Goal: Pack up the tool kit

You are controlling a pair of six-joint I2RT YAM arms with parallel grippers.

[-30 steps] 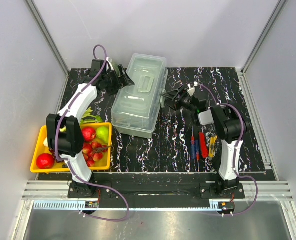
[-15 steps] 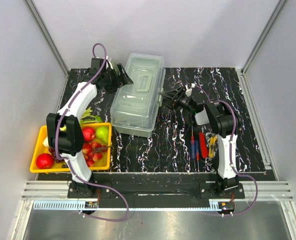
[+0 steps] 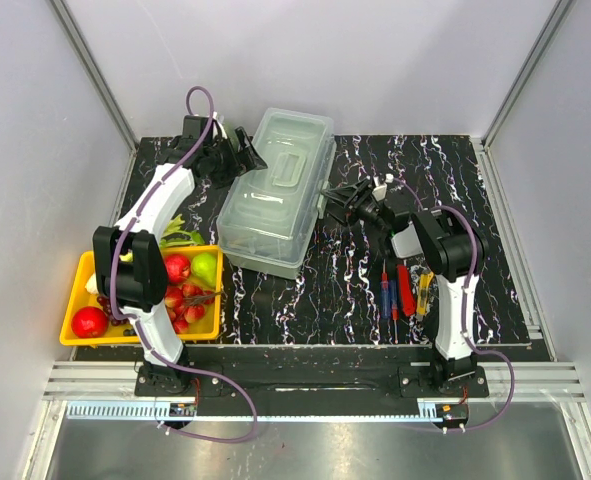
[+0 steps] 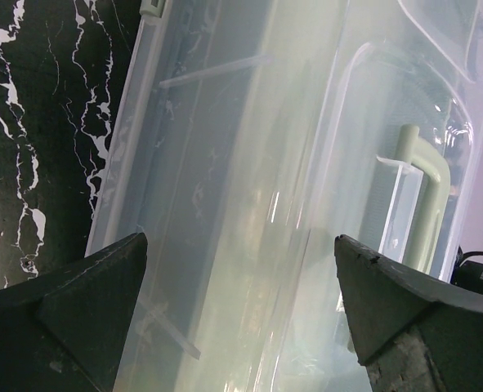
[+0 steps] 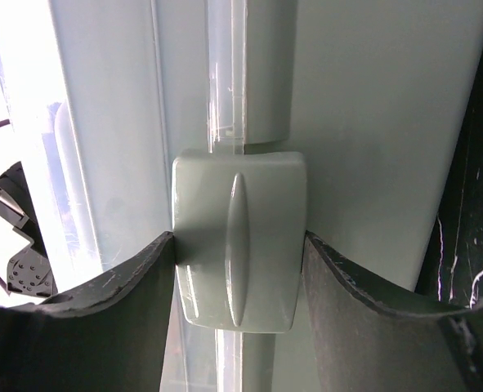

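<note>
right wrist: jaws pinch the toolbox (image 5: 372, 122) latch (image 5: 239, 237) on both sides.

Yellow tray (image 3: 72, 300) holding red apples (image 3: 89, 321) and a green pear (image 3: 205, 267), black marbled tabletop (image 3: 355, 290)

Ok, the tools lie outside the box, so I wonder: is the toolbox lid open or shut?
Shut: the lid lies flat on the toolbox, its latch down across the seam.
</note>
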